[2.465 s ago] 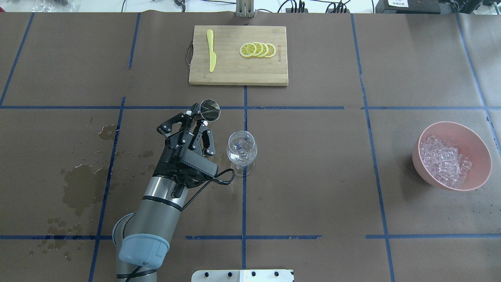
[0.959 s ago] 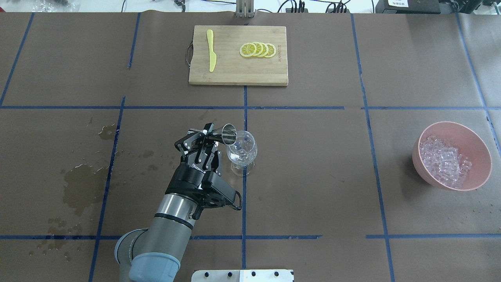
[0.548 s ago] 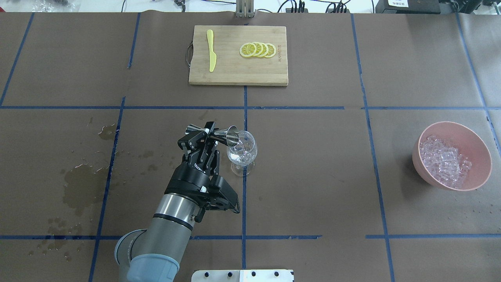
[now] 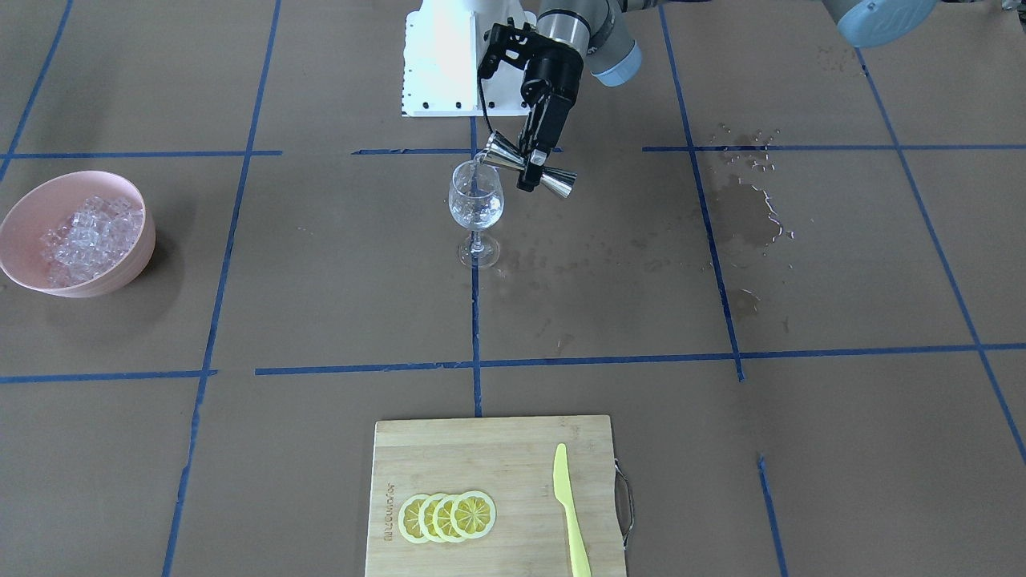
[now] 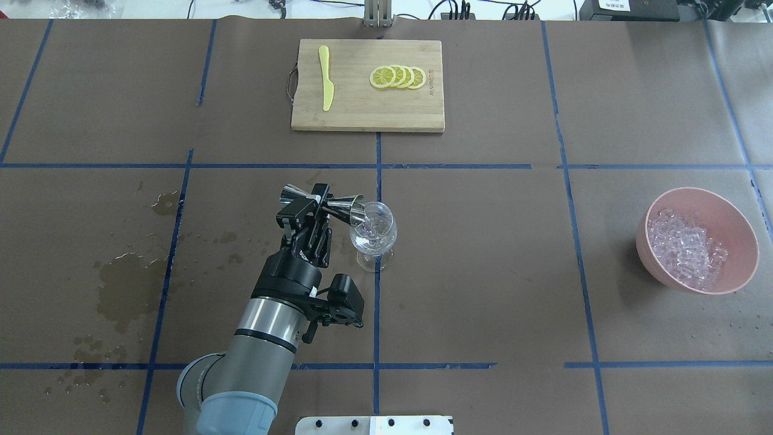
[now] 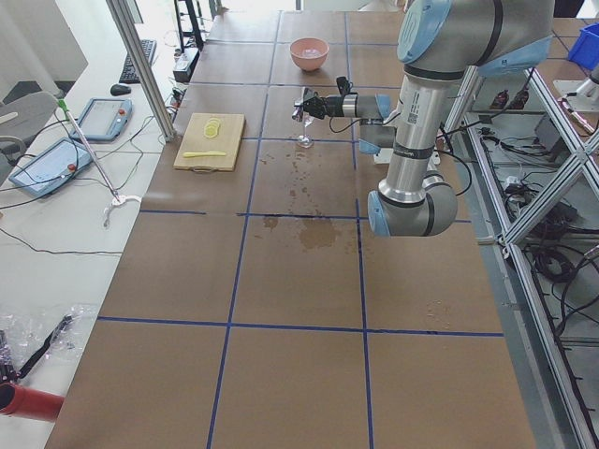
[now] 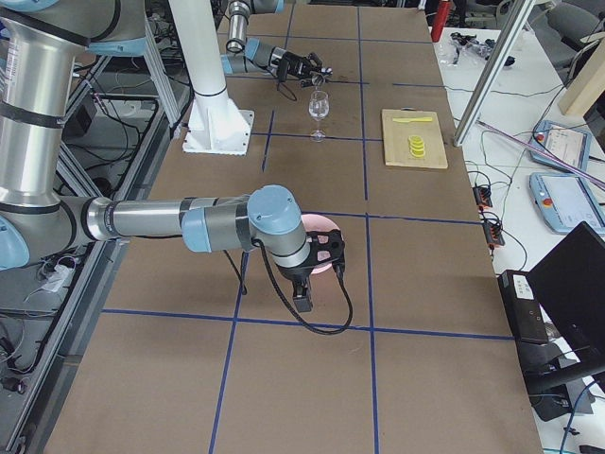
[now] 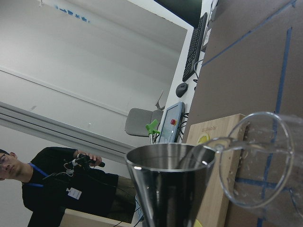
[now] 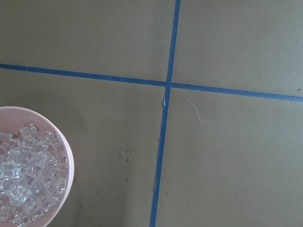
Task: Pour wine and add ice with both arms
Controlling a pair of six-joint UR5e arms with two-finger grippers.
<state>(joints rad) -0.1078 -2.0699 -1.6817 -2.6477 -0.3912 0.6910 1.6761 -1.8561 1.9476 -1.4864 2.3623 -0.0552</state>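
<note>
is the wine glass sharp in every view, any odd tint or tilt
Overhead exterior: wine glass crisp, even light. Left wrist-mounted: picture tilted, glass looms large beside the jigger. Right wrist-mounted: no glass, table paper looks greenish.

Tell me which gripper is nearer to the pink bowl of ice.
Right. The right gripper hangs close beside the pink bowl; the left gripper is far off at the wine glass, holding the jigger.

Your robot's left arm (image 5: 266, 323) and right arm (image 7: 161, 219) are silver-grey tubes with pale blue joint caps. Each ends in black wrist hardware trailing a black cable (image 4: 479, 88); the left gripper (image 5: 319, 201) bears white lettering.
</note>
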